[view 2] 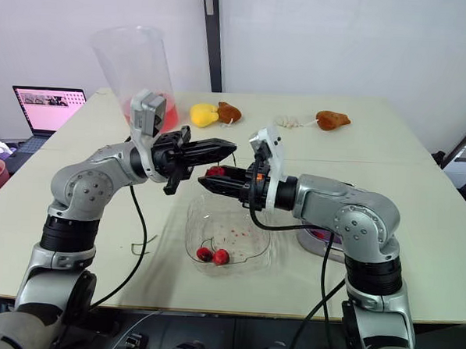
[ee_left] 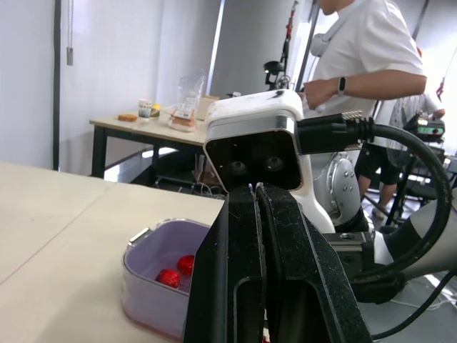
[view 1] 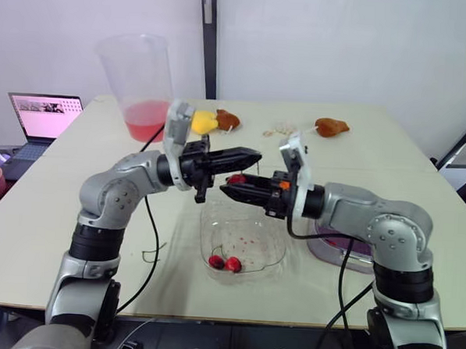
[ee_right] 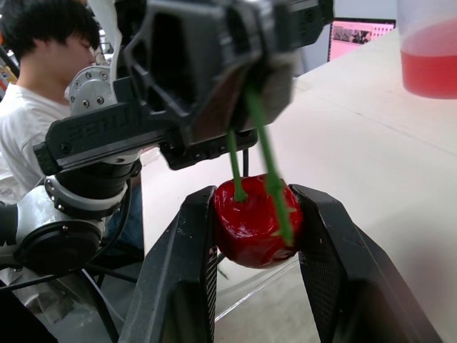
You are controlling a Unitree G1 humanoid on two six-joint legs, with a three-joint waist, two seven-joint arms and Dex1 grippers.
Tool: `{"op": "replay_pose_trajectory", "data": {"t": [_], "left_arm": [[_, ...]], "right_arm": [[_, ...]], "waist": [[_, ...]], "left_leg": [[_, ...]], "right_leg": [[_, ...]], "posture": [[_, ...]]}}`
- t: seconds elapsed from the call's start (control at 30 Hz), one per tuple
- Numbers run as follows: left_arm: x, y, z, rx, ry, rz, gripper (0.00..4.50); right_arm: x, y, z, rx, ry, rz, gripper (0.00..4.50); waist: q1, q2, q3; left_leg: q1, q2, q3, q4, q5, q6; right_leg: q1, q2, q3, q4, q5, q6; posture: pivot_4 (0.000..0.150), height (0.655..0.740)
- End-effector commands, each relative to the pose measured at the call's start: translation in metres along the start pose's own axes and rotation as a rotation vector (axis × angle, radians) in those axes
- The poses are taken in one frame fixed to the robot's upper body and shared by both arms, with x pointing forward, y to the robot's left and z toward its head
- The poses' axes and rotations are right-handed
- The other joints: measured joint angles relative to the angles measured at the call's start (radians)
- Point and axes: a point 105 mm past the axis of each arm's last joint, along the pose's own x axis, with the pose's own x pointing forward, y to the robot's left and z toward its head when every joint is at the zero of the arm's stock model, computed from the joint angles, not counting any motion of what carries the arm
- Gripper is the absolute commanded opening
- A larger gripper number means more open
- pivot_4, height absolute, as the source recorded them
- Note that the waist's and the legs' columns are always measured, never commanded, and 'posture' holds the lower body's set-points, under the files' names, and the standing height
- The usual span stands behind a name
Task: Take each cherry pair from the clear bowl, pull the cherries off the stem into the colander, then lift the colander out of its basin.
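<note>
Over the clear bowl (view 1: 270, 251), both grippers meet on one cherry pair. My right gripper (ee_right: 251, 207) is shut on a red cherry (ee_right: 250, 230), and its green stems (ee_right: 265, 153) run up into my left gripper (view 1: 253, 155), which is shut on them. In the head views that cherry (view 1: 237, 179) shows between the two sets of fingertips. Another cherry pair (view 1: 224, 262) lies at the bowl's near edge. The lavender colander in its basin (ee_left: 146, 268) stands to the right, holding two cherries (ee_left: 176, 271), partly hidden behind my right arm.
A tall clear pitcher (view 1: 141, 80) with red liquid stands at the back left. Toy foods (view 1: 207, 122) (view 1: 331, 126) lie along the far side. A laptop (view 1: 44, 118) sits off the table's left. A loose stem (view 1: 152, 253) lies left of the bowl. A person (ee_left: 371, 64) stands nearby.
</note>
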Motion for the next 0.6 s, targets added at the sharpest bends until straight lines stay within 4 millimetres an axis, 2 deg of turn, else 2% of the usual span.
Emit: {"op": "replay_pose_trajectory", "data": {"t": [0.03,0.13,0.3,0.5,0.6], "left_arm": [[0.004,-0.003,0.012,0.061,-0.019,-0.019,0.00],[0.004,-0.002,0.013,0.067,-0.022,-0.017,0.00],[0.004,-0.001,0.013,0.067,-0.024,-0.016,0.00],[0.003,-0.001,0.013,0.065,-0.025,-0.011,0.00],[0.000,0.001,0.015,0.074,-0.023,0.004,0.00]], "right_arm": [[0.000,0.006,-0.003,-0.026,0.020,0.009,1.58],[-0.002,0.002,-0.016,-0.005,0.055,-0.014,1.58],[-0.007,-0.004,-0.023,0.002,0.079,-0.046,1.58],[-0.008,-0.002,-0.013,-0.001,0.038,-0.036,1.58],[-0.017,-0.006,-0.011,-0.025,0.055,-0.065,1.58]], "waist": [[0.000,0.000,0.000],[0.001,0.000,0.000],[0.000,0.000,0.000],[0.000,0.000,0.000],[0.001,0.000,0.000]], "left_leg": [[0.000,0.000,0.000,0.000,0.000,0.000],[0.000,0.000,0.000,0.000,0.000,0.000],[0.000,0.000,0.000,0.000,0.000,0.000],[0.000,0.000,0.000,0.000,0.000,0.000],[0.000,0.000,0.000,0.000,0.000,0.000]], "right_leg": [[0.000,0.000,0.000,0.000,0.000,0.000],[0.000,0.000,0.000,0.000,0.000,0.000],[0.000,0.000,0.000,0.000,0.000,0.000],[0.000,0.000,0.000,0.000,0.000,0.000],[0.000,0.000,0.000,0.000,0.000,0.000]], "posture": [[0.150,0.7400],[0.150,0.7400],[0.150,0.7400],[0.150,0.7400],[0.150,0.7400]]}}
